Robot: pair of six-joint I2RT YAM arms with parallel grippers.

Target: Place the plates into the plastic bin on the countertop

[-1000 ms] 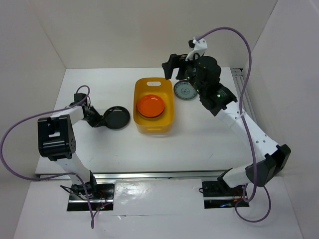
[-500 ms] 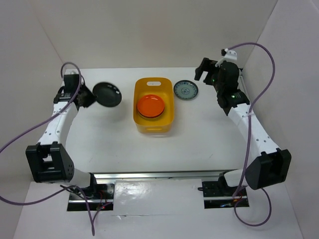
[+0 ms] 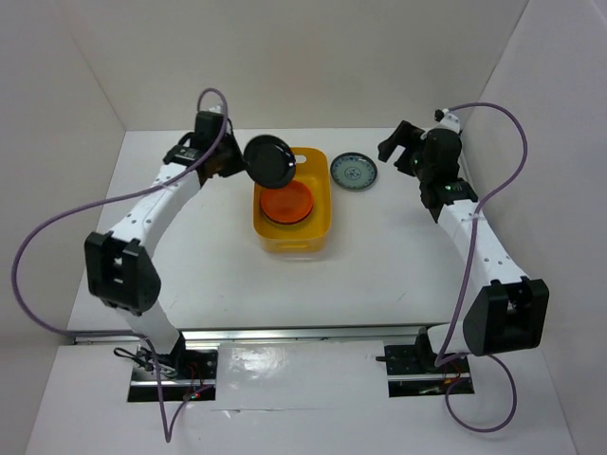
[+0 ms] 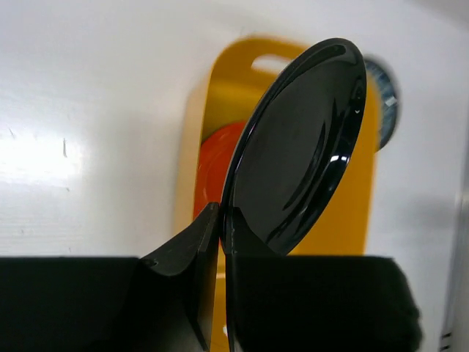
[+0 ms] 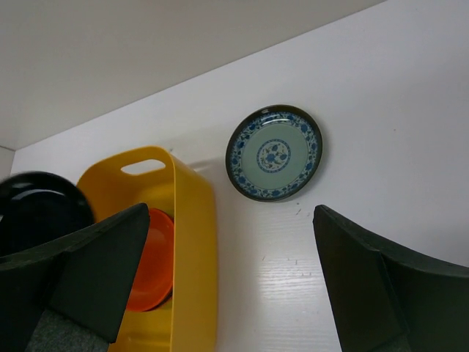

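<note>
Three plates in view, we count. Where is the black plate (image 3: 269,161)?
— We see it in the air over the far left corner of the yellow bin (image 3: 322,226), pinched by its rim in the left tool (image 3: 237,163). It stands tilted, but only part way.
And in the bin itself?
— We see an orange plate (image 3: 289,203) lying flat on the bottom. From the left wrist, the black plate hides part of it.
The third?
— We find the blue patterned plate (image 3: 354,172) flat on the white bench (image 3: 190,256), just beside the bin's far right corner and not touching it.
What do we make of the right tool (image 3: 399,150)?
— It is spread wide with nothing in it. It hangs above the bench to the right of the patterned plate, apart from it. Its camera looks down on that plate and the bin's far end.
</note>
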